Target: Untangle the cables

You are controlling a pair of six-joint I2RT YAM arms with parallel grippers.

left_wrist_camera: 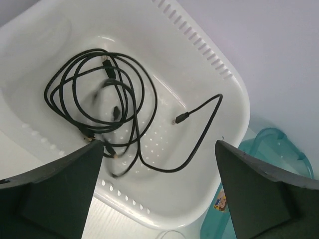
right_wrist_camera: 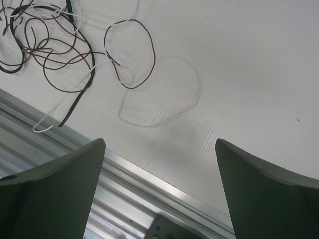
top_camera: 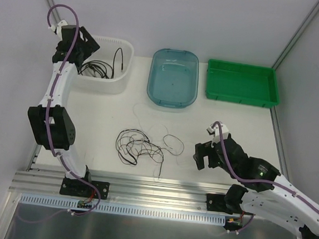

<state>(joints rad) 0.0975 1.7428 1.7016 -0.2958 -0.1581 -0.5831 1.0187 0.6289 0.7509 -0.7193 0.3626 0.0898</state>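
Note:
A tangle of thin dark brown, black and white cables (top_camera: 140, 146) lies on the white table in front of the arms; it also shows at the top left of the right wrist view (right_wrist_camera: 60, 55). A coiled black cable with small plugs (left_wrist_camera: 99, 99) lies inside the white basket (top_camera: 126, 55). My left gripper (top_camera: 82, 45) hangs above the basket's left side, open and empty. My right gripper (top_camera: 204, 151) is open and empty, low over the table to the right of the tangle. A white cable loop (right_wrist_camera: 159, 94) lies ahead of it.
A teal transparent tub (top_camera: 173, 77) stands at the back centre and a green tray (top_camera: 242, 82) at the back right. An aluminium rail (top_camera: 142, 186) runs along the table's near edge. White walls enclose the left and right sides.

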